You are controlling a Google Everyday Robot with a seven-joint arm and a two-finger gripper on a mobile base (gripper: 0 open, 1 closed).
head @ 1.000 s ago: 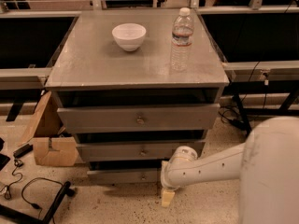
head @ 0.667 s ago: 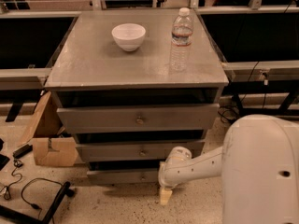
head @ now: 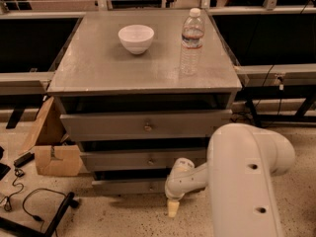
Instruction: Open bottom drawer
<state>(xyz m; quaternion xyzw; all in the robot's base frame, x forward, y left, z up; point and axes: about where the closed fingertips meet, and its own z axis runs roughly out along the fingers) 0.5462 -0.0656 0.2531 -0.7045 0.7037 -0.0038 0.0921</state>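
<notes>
One hand (head: 172, 207) just before bottom drawer (head: 129, 185)

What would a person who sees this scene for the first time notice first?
The big white robot arm fills the lower right corner of the view, and its gripper hangs near the floor just in front of the bottom drawer of the grey cabinet. On the cabinet top stand a white bowl toward the back and a clear water bottle to its right.
</notes>
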